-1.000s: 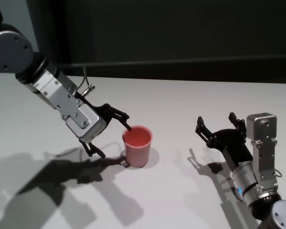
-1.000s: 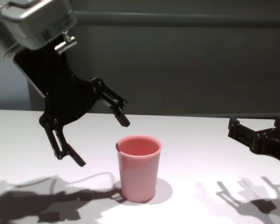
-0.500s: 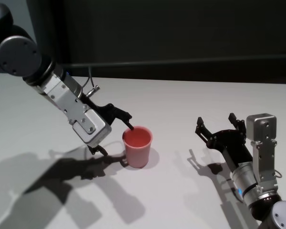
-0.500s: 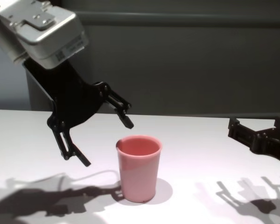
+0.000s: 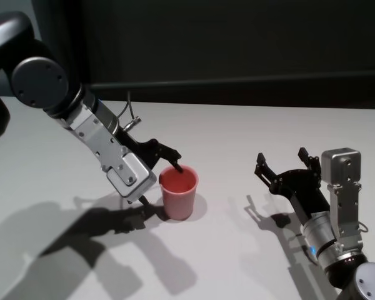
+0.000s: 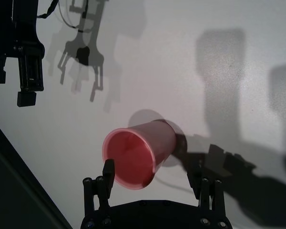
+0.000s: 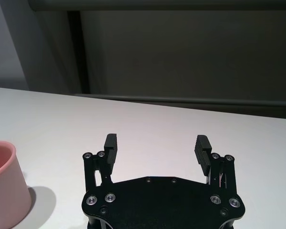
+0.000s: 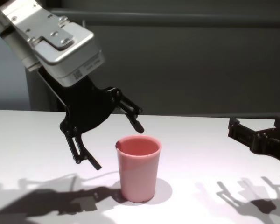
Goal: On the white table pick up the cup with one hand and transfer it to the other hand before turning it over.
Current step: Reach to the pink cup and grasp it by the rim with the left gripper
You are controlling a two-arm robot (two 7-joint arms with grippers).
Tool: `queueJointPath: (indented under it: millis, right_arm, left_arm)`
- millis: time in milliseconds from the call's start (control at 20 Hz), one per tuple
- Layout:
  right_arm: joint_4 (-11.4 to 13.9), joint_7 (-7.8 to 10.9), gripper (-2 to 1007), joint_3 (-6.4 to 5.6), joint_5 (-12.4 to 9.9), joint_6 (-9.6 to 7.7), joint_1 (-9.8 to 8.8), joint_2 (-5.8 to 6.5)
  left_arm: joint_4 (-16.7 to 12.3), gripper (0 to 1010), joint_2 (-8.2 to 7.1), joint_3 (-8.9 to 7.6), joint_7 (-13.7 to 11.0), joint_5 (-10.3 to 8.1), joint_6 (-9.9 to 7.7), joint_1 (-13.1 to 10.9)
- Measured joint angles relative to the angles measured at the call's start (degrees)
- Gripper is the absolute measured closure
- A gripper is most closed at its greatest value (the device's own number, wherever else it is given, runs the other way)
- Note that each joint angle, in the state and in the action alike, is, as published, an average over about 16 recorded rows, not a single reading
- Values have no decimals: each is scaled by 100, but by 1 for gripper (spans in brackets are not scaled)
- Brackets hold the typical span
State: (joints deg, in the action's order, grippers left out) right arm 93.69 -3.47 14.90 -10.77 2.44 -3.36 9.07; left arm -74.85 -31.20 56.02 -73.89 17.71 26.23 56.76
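My left tool [image 8: 115,145] hangs open astride the upright cup's [image 8: 138,168] rim, one finger above its mouth. My right tool [image 5: 286,164] rests open, well apart, over the worktop [image 5: 237,137].

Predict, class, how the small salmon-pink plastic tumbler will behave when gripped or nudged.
The salmon-pink plastic tumbler looks empty and thin-walled, so probably light. Its base is narrower than its rim, so a sideways nudge might tip it. Its smooth tapered sides could slip through a loose grip.

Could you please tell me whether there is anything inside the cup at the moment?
The cup looks empty as far as its pink inner wall shows; its bottom is in shadow. One finger of the open left hand crosses its rim.
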Motion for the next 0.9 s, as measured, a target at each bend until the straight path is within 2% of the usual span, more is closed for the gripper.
queueJointPath:
  millis: [900]
  right_arm:
    - [0,0,3,0,0,0,0,0]
  left_arm:
    - [275,9,188,363,318,275,108,70]
